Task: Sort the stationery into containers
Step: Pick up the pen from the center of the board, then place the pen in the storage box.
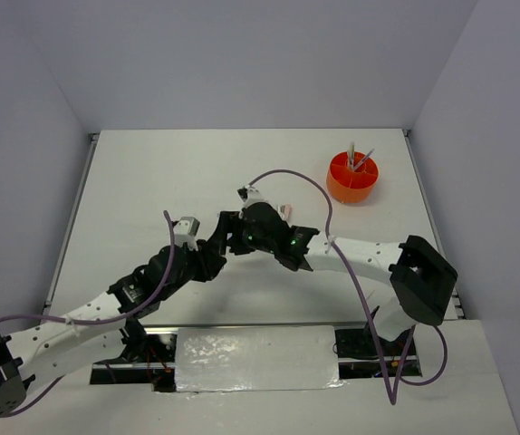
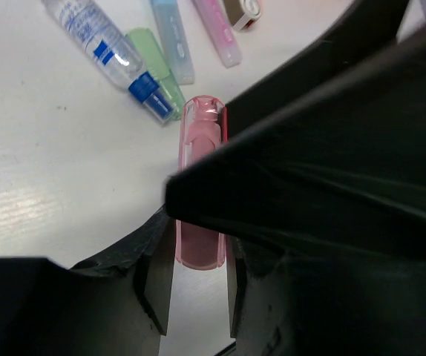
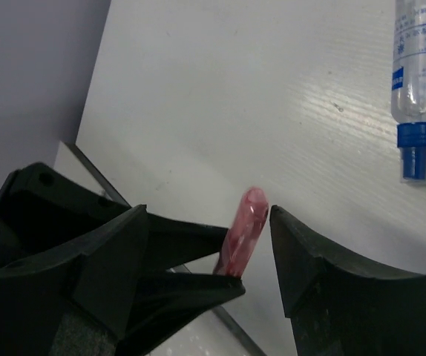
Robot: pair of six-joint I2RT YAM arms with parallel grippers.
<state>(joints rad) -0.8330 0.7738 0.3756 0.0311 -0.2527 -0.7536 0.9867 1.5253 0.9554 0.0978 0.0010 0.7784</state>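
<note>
The translucent pink marker (image 2: 198, 185) is pinched between the two fingers of the left gripper (image 2: 198, 256). Its near end sits deep in the gap and its rounded tip pokes out ahead of them. The right gripper (image 3: 209, 222) is spread wide on either side of that same marker. The tip stands close against one finger and well off the other, so this gripper grips nothing. Seen from the left wrist, the right gripper's black body lies across the marker's middle.

Just beyond the left fingertips, on the white table (image 2: 42, 148), lie a clear tube with a blue cap (image 2: 105, 41), a green piece (image 2: 161, 70) touching it, a pale blue piece (image 2: 174, 41) and a pink pen (image 2: 219, 33).

The orange pot (image 1: 346, 192) stands well away, out past the right gripper, with two pens (image 1: 352, 152) upright in it.
</note>
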